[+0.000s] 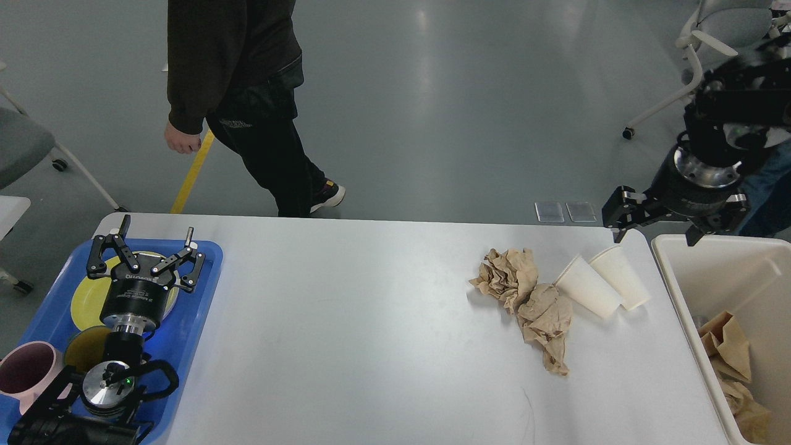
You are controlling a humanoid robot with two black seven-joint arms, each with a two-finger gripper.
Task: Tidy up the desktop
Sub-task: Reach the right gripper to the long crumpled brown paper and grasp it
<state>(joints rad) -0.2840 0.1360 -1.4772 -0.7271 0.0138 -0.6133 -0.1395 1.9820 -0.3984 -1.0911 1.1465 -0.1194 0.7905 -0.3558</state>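
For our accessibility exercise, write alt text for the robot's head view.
Two paper cups and crumpled brown paper lie on the white desktop, the open right gripper above them. The open left gripper hangs over a blue tray of dishes.
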